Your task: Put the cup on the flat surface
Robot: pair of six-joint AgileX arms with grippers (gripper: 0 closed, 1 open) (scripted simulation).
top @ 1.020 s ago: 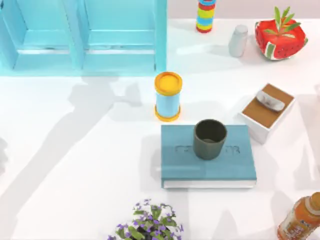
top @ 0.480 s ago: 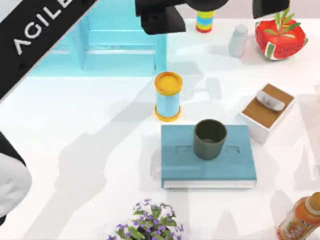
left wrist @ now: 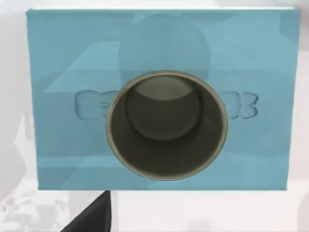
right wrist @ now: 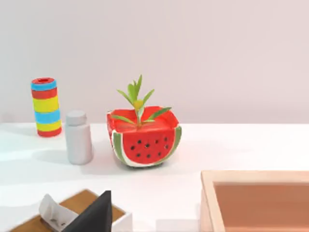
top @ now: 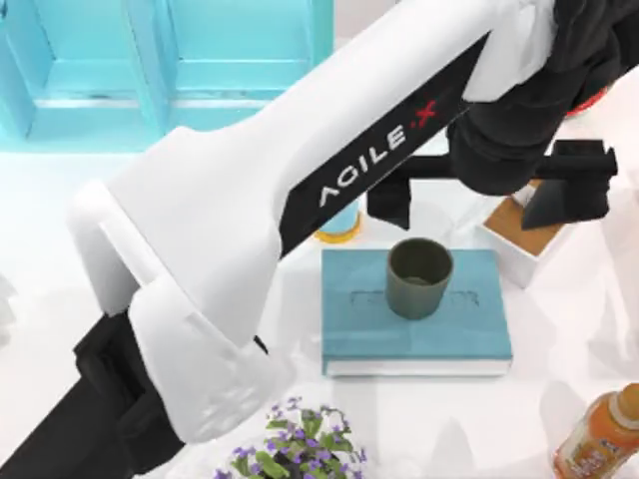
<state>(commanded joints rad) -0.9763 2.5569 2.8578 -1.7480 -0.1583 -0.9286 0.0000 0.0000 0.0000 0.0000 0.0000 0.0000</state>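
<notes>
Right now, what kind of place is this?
Probably a pretend, computer-made tabletop for robot practice: a plain white table scattered with mixed props, like a cup on a teal book, a watermelon planter and a juice bottle.

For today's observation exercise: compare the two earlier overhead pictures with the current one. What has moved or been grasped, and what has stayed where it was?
The left arm has swung in from the left across the table, bringing the left gripper above the cup, fingers spread wide. Nothing has been grasped. The cup stays upright on the book, and the white box, juice bottle and flowers have not moved.
</notes>
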